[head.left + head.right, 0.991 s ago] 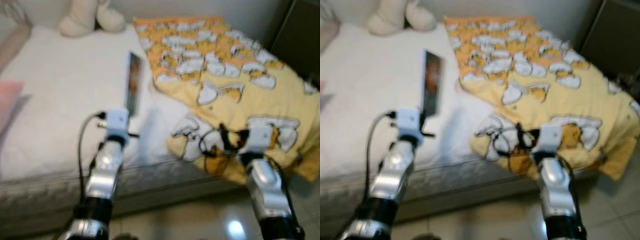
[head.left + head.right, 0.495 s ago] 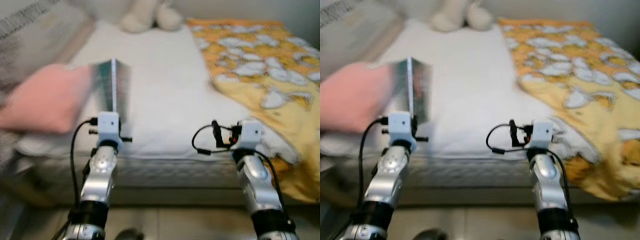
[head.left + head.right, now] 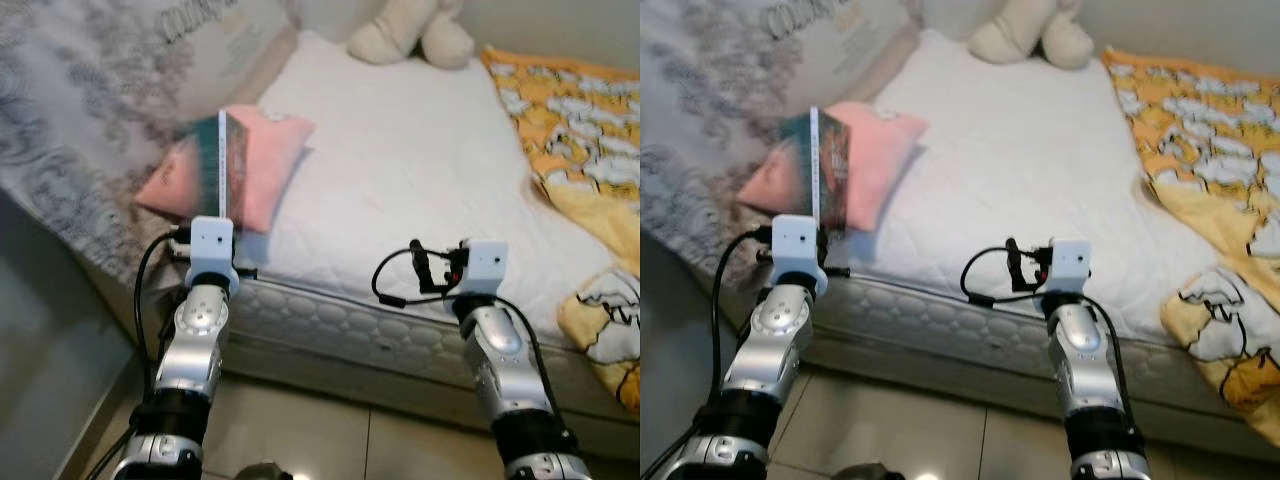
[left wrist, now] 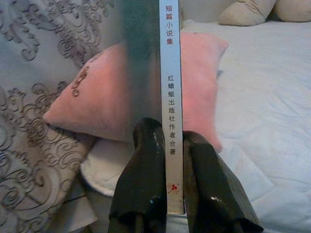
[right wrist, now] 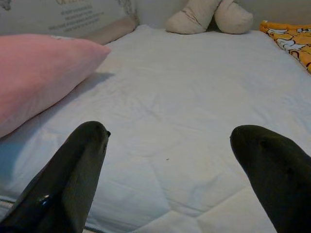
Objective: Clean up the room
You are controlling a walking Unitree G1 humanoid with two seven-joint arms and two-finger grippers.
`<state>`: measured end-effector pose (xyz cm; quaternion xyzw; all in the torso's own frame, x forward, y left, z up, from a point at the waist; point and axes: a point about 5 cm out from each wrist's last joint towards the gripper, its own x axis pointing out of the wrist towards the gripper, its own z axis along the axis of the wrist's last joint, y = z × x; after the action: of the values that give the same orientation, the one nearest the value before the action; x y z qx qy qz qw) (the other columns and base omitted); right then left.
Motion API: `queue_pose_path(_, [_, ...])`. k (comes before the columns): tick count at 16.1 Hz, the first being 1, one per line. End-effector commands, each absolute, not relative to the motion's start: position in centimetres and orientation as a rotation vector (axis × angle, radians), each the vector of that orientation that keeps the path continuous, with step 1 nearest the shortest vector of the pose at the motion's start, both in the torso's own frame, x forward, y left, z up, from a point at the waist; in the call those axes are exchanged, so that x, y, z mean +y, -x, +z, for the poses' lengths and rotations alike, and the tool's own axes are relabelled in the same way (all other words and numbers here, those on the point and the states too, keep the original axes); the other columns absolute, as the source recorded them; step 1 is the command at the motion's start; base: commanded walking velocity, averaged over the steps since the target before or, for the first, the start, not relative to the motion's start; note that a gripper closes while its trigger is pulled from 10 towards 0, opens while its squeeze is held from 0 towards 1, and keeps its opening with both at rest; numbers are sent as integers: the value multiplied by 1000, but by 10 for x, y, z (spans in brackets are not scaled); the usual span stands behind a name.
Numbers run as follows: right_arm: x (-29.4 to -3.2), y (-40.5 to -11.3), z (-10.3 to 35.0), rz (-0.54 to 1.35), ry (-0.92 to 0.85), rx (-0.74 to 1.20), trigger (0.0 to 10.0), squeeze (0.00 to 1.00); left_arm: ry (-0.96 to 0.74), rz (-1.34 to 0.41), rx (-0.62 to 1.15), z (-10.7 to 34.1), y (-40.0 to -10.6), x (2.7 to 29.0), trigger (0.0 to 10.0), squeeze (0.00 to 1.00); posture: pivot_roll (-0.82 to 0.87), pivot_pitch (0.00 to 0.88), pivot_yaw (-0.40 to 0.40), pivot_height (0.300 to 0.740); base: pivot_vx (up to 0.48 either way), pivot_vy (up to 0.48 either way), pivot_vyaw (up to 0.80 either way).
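The left arm is raised in front of the robot, its wrist pointing forward and about level toward the bed (image 3: 420,160). The left pincer (image 4: 166,160) is clamped on a thin book (image 4: 167,73), both black fingers (image 4: 146,174) pressing its lower end from either side of the white spine. The book stands upright, spine toward the wrist camera, with printed characters running down it and a dark green cover to one side. From the head views the book rises above the left wrist, in line with a pink pillow (image 3: 255,165) that lies on the bed near its left edge.

The right arm is held at a similar height, forward and level, with a black cable looped at its wrist. The right pincer (image 5: 170,160) has its fingers spread wide apart with nothing between them, aimed over the bare white quilted mattress.

A cream stuffed toy (image 3: 410,30) sits at the far end of the bed. A yellow blanket (image 3: 590,150) with a white and orange cartoon print covers the right side and drapes over the near edge. A grey patterned fabric (image 3: 80,90) lies along the bed's left side. The floor (image 3: 320,430) is glossy pale tile.
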<state>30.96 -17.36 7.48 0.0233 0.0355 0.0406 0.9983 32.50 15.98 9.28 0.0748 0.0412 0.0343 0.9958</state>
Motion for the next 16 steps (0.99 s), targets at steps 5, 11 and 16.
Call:
queue_pose_path(5, [-183,-312,82,63,-30,35,10000,576,-158,32,-23,115,-336,143,10000,0,7,0,-29,740,0,-461,313])
queue_pose_path(11, [-183,-311,81,44,-27,26,10000,522,-137,-6,-69,126,-343,143,10000,0,10,0,-21,740,0,0,148])
queue_pose_path(16, [-177,-309,79,75,-25,25,10000,525,-146,-41,-80,129,-347,138,10000,0,7,0,-22,740,0,0,0])
